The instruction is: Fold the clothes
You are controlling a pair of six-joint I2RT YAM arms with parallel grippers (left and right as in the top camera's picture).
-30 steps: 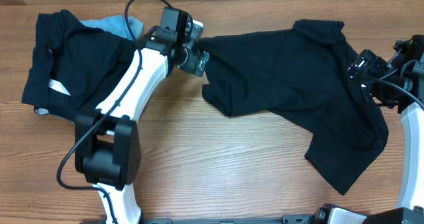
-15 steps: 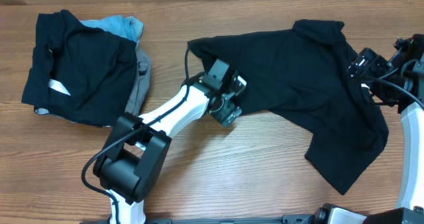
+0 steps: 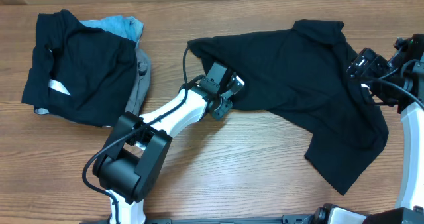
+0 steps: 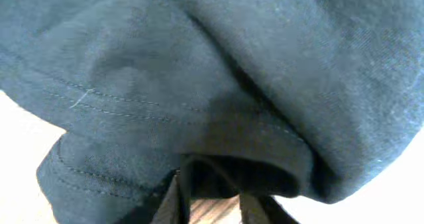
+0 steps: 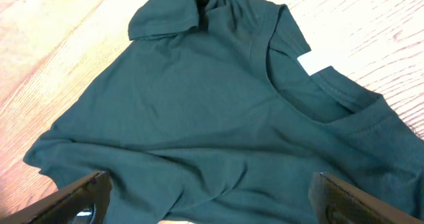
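The black T-shirt (image 3: 298,71) lies crumpled across the right half of the table (image 3: 232,171). My left gripper (image 3: 228,95) is at its lower left hem. In the left wrist view the fingers (image 4: 175,197) stand close together, and a fold of the stitched hem (image 4: 218,128) bunches over their tips, so the left gripper (image 4: 215,177) is closing on the shirt. My right gripper (image 3: 358,68) hovers over the shirt's right side. In the right wrist view it (image 5: 209,184) is wide open above the neck area, near the white tag (image 5: 311,63).
A pile sits at the far left: a black garment with a slanted white strip (image 3: 73,65), a light-blue piece (image 3: 122,25) behind it and a grey one (image 3: 140,78) at its right edge. Bare wood lies in front of the shirt.
My left arm swung from the shirt's upper left end, by the pile, down to its lower hem, and its jaws narrowed onto the fabric. The right arm stayed still.
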